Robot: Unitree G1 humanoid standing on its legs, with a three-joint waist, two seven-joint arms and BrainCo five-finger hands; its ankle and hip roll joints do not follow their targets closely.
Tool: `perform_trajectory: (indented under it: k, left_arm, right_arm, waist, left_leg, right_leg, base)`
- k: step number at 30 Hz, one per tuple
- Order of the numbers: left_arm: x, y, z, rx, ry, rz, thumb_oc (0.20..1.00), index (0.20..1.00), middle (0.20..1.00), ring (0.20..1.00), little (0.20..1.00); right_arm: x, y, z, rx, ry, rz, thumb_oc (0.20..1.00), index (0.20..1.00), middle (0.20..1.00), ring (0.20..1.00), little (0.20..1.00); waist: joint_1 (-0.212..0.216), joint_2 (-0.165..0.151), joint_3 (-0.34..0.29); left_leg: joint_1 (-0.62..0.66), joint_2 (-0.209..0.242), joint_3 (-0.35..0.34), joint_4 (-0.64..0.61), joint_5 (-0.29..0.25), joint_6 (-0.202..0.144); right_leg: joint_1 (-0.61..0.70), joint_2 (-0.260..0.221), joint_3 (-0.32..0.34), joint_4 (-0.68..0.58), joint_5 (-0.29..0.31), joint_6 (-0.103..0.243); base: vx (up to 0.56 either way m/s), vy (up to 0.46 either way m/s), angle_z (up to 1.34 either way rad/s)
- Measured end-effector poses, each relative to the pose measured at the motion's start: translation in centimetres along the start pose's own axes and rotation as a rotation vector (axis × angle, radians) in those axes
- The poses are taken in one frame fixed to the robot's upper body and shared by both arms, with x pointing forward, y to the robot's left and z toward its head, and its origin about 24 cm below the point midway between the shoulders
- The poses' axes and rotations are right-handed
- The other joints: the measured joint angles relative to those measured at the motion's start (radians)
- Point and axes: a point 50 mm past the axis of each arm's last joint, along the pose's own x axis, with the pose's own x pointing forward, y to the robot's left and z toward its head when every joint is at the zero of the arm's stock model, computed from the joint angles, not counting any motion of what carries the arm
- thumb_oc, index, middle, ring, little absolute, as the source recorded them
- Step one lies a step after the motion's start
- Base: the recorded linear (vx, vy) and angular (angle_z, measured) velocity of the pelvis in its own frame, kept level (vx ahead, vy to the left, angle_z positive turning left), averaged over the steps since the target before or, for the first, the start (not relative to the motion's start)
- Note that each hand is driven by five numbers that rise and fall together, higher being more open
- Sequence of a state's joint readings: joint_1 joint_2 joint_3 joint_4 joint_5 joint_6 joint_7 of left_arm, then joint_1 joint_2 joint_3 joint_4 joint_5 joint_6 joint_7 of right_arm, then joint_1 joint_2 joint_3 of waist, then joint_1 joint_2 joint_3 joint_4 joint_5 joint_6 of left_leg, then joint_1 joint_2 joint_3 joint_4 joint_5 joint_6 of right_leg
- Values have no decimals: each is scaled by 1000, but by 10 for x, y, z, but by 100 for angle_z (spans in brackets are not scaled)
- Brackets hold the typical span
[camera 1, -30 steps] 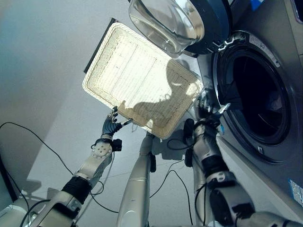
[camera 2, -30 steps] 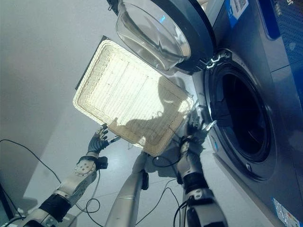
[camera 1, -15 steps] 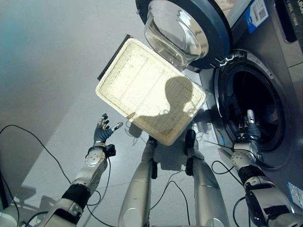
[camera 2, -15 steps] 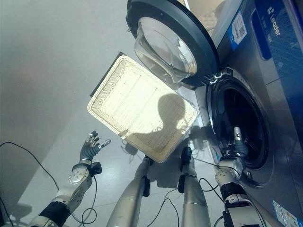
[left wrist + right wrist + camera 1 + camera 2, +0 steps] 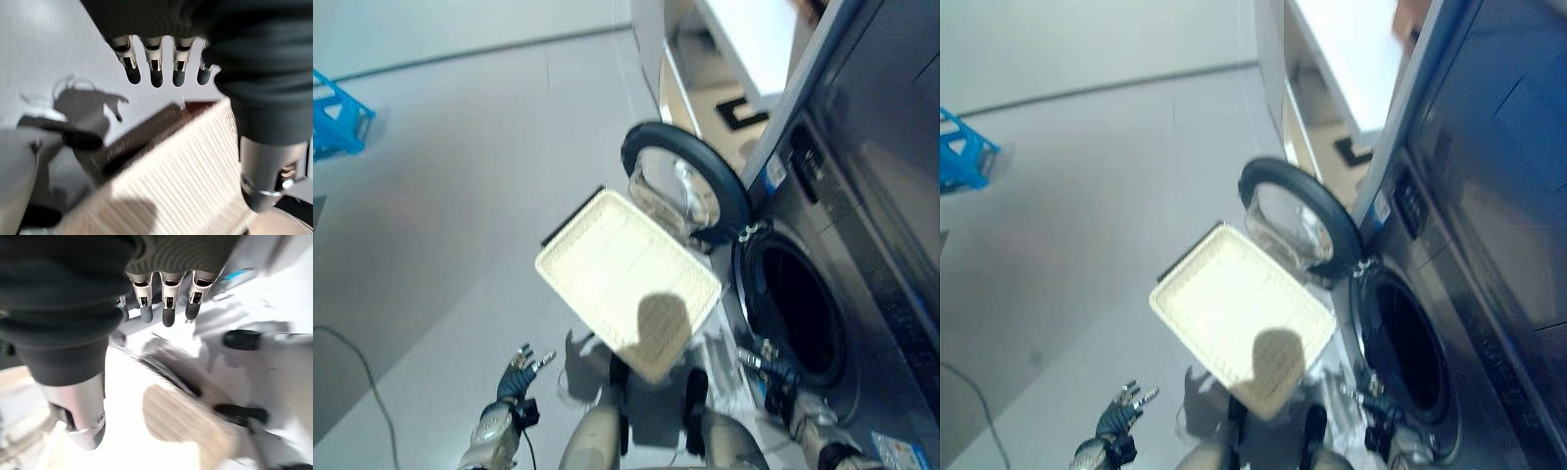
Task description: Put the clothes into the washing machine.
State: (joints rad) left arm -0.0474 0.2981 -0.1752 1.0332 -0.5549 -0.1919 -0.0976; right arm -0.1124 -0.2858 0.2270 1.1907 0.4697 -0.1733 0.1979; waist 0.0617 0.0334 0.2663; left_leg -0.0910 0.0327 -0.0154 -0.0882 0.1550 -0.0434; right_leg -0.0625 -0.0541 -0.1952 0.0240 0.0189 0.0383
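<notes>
A pale woven laundry basket [image 5: 607, 274] lies on the floor beside the washing machine [image 5: 862, 245], and its inside shows bare weave. The round door [image 5: 690, 191] stands swung open, and the drum opening [image 5: 793, 313] is dark inside. My left hand [image 5: 517, 380] hangs low to the basket's left, open, holding nothing. In the left wrist view its fingers [image 5: 155, 68] are straight above the basket's rim [image 5: 186, 171]. My right hand [image 5: 766, 364] hangs open just below the drum opening, and its fingers [image 5: 166, 301] are straight and bare.
A blue crate [image 5: 335, 125] stands on the grey floor at the far left. A white counter [image 5: 1351, 59] runs behind the machine's far side. Open floor spreads to the left of the basket.
The camera has risen and pulled back, so the whole scene looks smaller. My left hand has come off the basket's rim. My right hand went to the drum mouth and now hangs below it.
</notes>
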Motion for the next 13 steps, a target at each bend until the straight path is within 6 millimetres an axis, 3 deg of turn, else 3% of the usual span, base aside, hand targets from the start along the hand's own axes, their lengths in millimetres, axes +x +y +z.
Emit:
perform_trajectory:
  k: [4, 7, 13]
  left_arm:
    - [-10, 8, -31, 25, 142, 1, 1000, 1000, 1000, 1000, 1000]
    - [-14, 1, -49, 28, 215, -22, 1000, 1000, 1000, 1000, 1000]
    - [-23, -16, -74, 50, 298, -95, 1000, 1000, 1000, 1000, 1000]
  right_arm:
    - [-9, 10, -37, -72, 147, 82, 1000, 1000, 1000, 1000, 1000]
    - [-13, 16, -54, -112, 227, 111, 1000, 1000, 1000, 1000, 1000]
    - [-15, 21, -62, -228, 281, 120, 1000, 1000, 1000, 1000, 1000]
  waist:
    - [-20, -34, -116]
    - [-22, -33, -155]
    - [-21, -28, -202]
  left_leg:
    - [52, -3, -1, -4, -30, -4]
    - [92, -6, -1, -4, -45, -4]
    - [137, -9, -1, -1, -53, -5]
  right_leg:
    - [85, 4, -5, -64, 2, 3]
    - [144, 5, -7, -95, 3, 1]
    - [191, 14, -7, -115, 1, -1]
  base:
    - [166, 0, 4]
    - [111, -14, 1]
    - [47, -29, 1]
